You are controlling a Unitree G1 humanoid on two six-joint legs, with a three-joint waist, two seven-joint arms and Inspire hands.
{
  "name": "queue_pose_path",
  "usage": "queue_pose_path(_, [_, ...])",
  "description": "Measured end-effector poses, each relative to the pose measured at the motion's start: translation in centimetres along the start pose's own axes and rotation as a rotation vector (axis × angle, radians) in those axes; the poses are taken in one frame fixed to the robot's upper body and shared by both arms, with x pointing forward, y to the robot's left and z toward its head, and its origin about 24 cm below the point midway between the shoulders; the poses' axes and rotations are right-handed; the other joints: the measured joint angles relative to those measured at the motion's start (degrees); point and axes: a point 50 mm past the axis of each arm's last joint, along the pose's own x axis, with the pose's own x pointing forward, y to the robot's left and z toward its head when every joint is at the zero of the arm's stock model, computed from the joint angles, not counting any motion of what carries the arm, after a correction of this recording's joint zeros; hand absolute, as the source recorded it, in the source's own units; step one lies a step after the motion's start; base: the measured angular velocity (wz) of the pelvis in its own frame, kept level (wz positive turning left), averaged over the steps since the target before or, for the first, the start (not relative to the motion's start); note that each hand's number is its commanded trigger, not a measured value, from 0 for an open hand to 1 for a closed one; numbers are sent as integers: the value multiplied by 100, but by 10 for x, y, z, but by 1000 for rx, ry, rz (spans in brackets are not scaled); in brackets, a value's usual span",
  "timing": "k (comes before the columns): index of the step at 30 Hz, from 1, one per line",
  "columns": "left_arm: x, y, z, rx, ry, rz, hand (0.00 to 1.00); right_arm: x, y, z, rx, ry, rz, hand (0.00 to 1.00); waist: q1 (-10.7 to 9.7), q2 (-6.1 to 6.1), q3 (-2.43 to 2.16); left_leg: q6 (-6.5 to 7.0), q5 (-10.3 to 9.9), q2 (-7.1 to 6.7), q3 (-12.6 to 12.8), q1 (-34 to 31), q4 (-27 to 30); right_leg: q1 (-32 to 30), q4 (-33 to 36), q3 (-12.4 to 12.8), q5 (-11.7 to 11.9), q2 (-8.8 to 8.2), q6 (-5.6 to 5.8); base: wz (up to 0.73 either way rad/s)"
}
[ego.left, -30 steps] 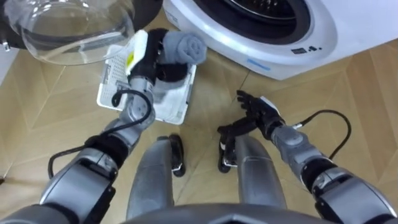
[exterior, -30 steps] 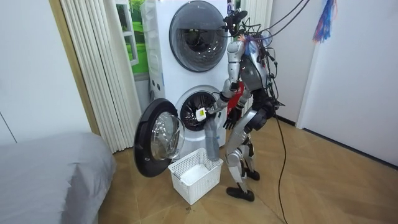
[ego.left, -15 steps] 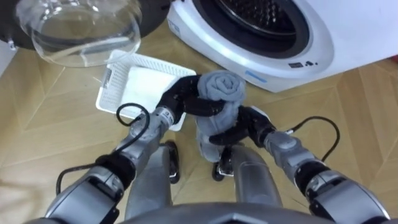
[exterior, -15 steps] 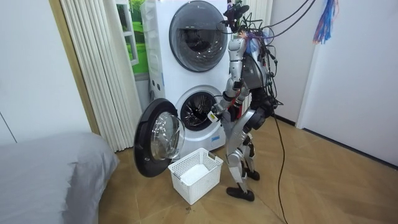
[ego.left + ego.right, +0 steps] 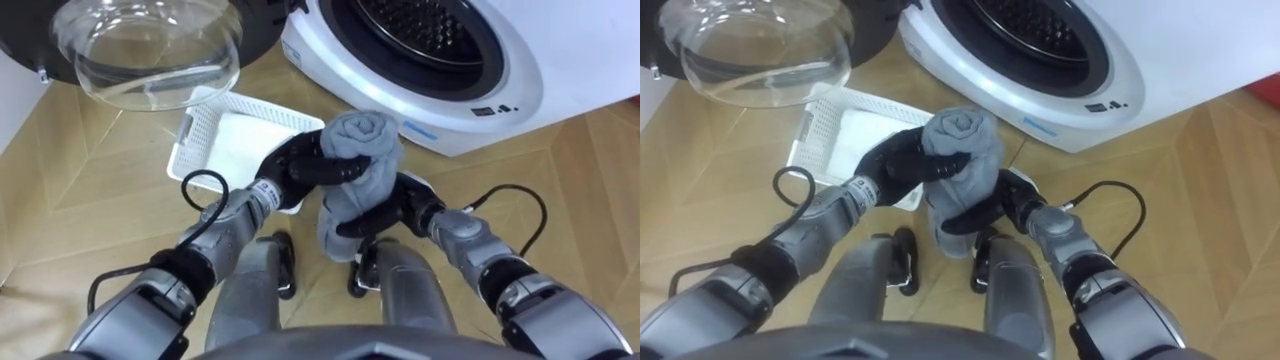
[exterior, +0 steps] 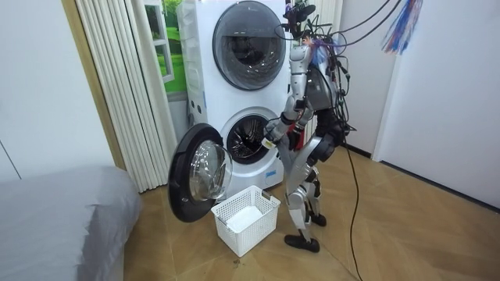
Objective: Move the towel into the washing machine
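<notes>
Gripping the towel (image 5: pixel 360 165) is your left hand (image 5: pixel 300 168), up top; your right hand (image 5: pixel 400 207) lies open against it, below. The drum (image 5: pixel 420 25) lies far, slightly right.

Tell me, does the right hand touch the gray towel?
Touching. In the left eye view the right hand lays its open fingers against the hanging lower part of the towel; no gap shows.

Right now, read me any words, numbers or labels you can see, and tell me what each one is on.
No text can be read.
On the front of the washing machine, dark marks: too small to read.
Beside them, a blue strip: blurred.
On the rim of the white basket, a label: blurred.
On the towel: no print seen.
</notes>
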Motion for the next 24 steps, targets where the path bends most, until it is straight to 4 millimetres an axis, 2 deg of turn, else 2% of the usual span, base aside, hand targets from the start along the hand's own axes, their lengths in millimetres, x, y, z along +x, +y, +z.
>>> queue_pose_path(4, [2, -4, 9, -9, -39, -28, 100, 0, -3, 1, 14, -6, -22, 100, -12, 7, 1, -20, 18, 4, -3, 98, -72, 102, -82, -9, 7, 13, -5, 0])
queue_pose_path(6, [3, -9, 18, -69, -89, -74, 100, 0, -4, -1, 21, 16, -34, 100, 1, 8, 0, -24, 42, -6, -10, 167, -161, 172, -153, -24, 17, 12, -4, 5])
queue_pose_path(12, [4, -14, 26, -120, -127, -104, 100, 2, 2, 2, 30, 5, -4, 100, -7, 8, 2, -40, 58, -13, -28, 317, -257, 305, -220, -16, 20, 21, -1, 0])
queue_pose_path(24, [4, -11, 31, -142, -159, -99, 100, 4, 11, 5, 47, -5, 50, 100, -27, -53, 40, -41, 60, 15, -5, 312, -256, 328, -220, -23, 30, 41, -8, 0])
